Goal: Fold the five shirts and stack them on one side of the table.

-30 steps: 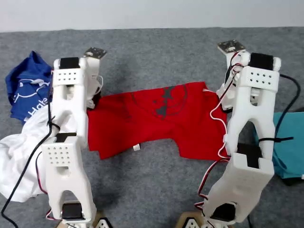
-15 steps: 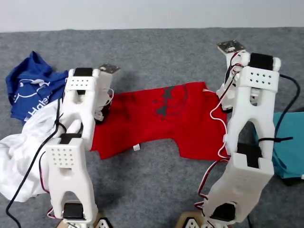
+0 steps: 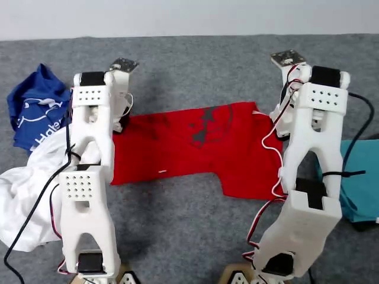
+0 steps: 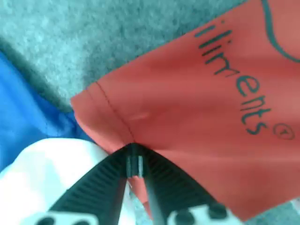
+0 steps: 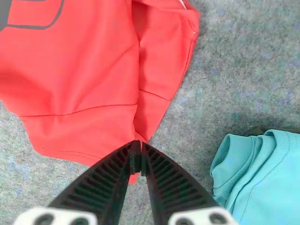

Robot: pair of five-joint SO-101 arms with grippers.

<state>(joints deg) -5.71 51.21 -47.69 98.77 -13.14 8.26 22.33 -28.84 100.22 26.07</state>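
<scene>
Over on the left, the white plastic left arm (image 3: 89, 148) swung in toward the middle and then went back out. The low corner of the red shirt with a dark print (image 3: 177, 148) hung down before. Now it is pulled up, so the near edge lies straighter. The white right arm (image 3: 308, 154) has not moved.

The grey carpet table (image 3: 195, 59) is the biggest thing. The red shirt lies flat across its middle, between the two arms, already folded in half lengthwise.

A crumpled white shirt (image 3: 23, 189) lies in a heap at the left side, next to the left arm. A bunched blue shirt with white writing (image 3: 35, 106) sits just behind it and touches it. A teal shirt (image 3: 358, 183) lies at the right edge. I think these are pushed aside so there is room to work on the red one.

The black left gripper (image 4: 135, 164) is squeezed tight on the hem at the left end of the red shirt. The black right gripper (image 5: 138, 157) is squeezed tight on the cloth edge at the right end. Each holds one end, likely to keep the cloth stretched and smooth. I think the folding of this shirt has only just started.
</scene>
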